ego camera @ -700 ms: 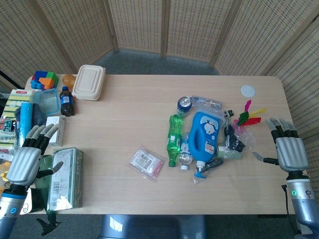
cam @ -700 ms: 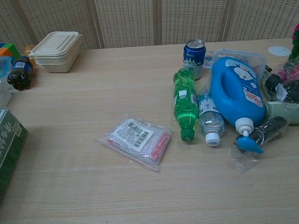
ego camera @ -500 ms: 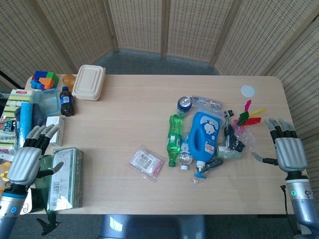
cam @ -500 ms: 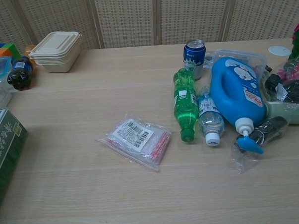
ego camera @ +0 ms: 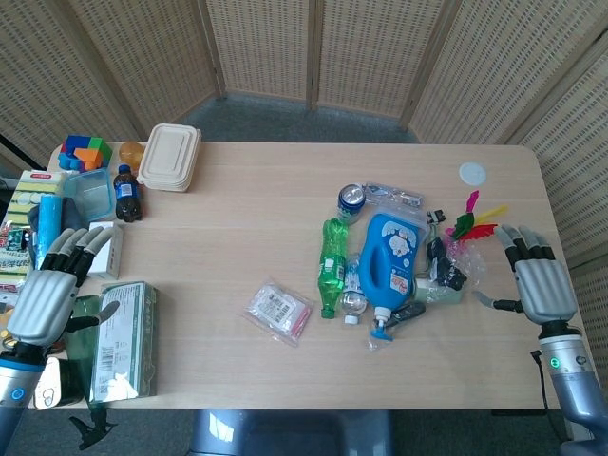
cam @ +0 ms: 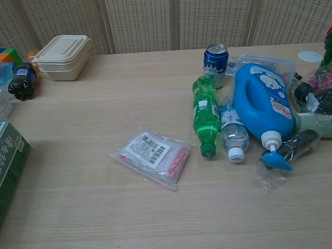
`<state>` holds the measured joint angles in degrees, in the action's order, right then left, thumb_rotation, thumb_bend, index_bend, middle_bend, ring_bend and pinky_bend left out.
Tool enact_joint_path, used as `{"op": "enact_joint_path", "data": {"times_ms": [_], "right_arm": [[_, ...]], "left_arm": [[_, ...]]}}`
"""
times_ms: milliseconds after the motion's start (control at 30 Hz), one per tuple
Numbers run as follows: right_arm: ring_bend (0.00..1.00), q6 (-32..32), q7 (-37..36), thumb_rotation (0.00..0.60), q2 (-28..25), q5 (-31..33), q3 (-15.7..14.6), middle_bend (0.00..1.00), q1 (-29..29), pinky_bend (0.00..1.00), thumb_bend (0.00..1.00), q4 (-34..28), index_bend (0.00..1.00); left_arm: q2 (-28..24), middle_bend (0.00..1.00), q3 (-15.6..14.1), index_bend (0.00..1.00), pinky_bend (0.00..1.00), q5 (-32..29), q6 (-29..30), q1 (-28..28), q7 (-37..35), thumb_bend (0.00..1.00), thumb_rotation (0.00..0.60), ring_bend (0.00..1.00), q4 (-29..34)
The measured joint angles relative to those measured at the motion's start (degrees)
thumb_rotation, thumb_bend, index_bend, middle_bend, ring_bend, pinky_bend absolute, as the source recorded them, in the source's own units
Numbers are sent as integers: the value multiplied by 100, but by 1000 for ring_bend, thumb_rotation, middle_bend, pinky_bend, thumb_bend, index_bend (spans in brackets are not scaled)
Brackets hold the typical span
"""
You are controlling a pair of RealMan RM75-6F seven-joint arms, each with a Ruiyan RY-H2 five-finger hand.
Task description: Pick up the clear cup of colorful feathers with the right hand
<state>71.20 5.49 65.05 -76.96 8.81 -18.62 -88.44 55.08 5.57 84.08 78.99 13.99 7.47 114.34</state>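
Right hand [ego camera: 542,283], near table edge at the right: fingers spread, holding nothing, well clear of the cup. Left hand [ego camera: 43,294], near left edge: fingers spread, empty, beside a green box [ego camera: 121,340]. Plastic packet with barcode label [ego camera: 278,310], flat on the table [ego camera: 237,218], toward the near middle. Cluster right of centre: green bottle [ego camera: 332,267] lying down, small clear bottle [ego camera: 352,294] beside it, blue jug [ego camera: 389,261] on its side, blue can [ego camera: 351,201] just behind. Cup of feathers [ego camera: 463,237]: right end of the cluster, between jug and right hand, coloured feathers standing up from it. Far right: small white lid [ego camera: 472,173]. Far left corner: beige lidded box [ego camera: 170,157], dark drink bottle [ego camera: 125,193], coloured blocks [ego camera: 85,151].
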Motion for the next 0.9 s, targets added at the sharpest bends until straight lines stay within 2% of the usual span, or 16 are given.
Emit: {"op": "enact_joint_path", "data": {"times_ms": [300, 567, 900], "right_arm": [[0, -649, -127, 393, 358, 176, 164, 15, -513, 0, 124, 268, 3], [0, -924, -56, 382, 456, 695, 314, 0, -663, 0, 114, 304, 0], [0, -1604, -960, 350, 302, 1490, 515, 0, -666, 0, 107, 97, 0]], "left_arm": [[-109, 0, 80, 0, 0, -115, -278, 182, -206, 263, 600, 0, 20], [-187, 0, 63, 0, 0, -75, -244, 164, -293, 263, 600, 0, 14], [-222, 0, 58, 0, 0, 15, -221, 178, -352, 263, 600, 0, 9]]}}
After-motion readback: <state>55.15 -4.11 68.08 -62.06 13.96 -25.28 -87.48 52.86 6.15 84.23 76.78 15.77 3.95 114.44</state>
